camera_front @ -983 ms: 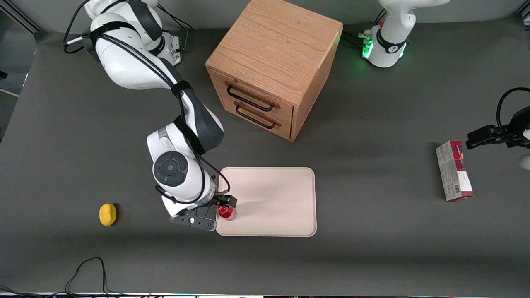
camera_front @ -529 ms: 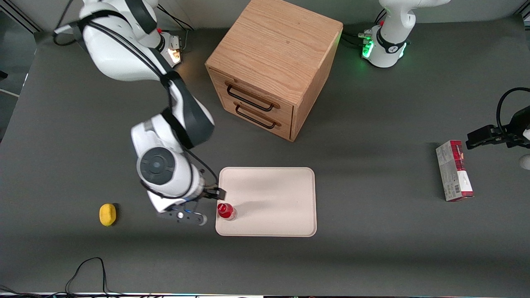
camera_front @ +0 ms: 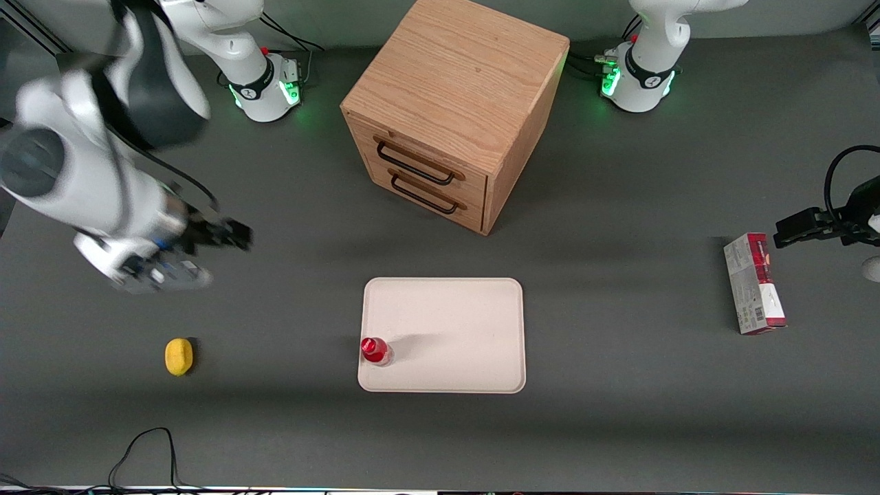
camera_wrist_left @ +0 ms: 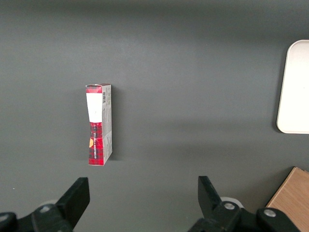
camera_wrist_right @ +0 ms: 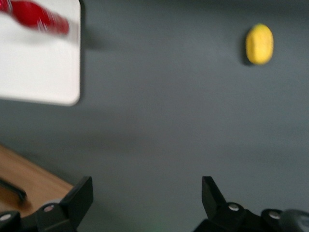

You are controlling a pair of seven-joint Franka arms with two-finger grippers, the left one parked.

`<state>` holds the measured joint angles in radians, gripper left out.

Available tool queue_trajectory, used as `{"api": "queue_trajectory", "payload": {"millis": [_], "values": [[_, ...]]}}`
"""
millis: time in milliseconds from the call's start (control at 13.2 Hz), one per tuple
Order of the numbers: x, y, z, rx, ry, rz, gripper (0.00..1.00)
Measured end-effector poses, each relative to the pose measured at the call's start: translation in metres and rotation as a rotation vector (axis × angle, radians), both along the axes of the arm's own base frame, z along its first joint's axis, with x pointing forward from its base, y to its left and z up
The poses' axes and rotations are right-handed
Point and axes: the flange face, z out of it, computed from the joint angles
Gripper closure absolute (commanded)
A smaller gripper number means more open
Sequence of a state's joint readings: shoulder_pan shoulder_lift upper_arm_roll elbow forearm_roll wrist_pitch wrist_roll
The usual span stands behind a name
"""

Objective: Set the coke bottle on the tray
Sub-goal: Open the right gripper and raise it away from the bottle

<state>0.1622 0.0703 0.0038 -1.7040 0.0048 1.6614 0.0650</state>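
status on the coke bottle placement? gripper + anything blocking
Gripper jaws open, empty, up over bare table toward the working arm's end. Coke bottle upright on the tray, near its edge. Nothing in the way; lemon well apart.

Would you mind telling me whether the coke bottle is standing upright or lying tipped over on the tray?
Upright. The front view shows the coke bottle cap-up near the tray edge, untouched; the open claw hangs well away, toward the working arm's end.

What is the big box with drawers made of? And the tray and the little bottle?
The box with drawers looks like light wood: grain lines show, with dark handles. The tray seems matte cream plastic, though that is unsure. The bottle looks like red plastic. The gripper hangs open, far off.
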Motion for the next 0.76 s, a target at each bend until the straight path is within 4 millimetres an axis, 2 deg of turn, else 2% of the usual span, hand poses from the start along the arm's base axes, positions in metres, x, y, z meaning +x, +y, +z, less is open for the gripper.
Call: {"api": "queue_trajectory", "payload": {"millis": [151, 303, 454, 756], "values": [[-0.043, -0.044, 0.022, 0.025, -0.002, 0.029, 0.00], [-0.071, -0.061, 0.038, 0.039, 0.006, 0.042, 0.00], [-0.080, -0.066, 0.049, 0.043, 0.012, 0.040, 0.00], [-0.082, -0.061, 0.052, 0.044, 0.024, 0.051, 0.00]]}}
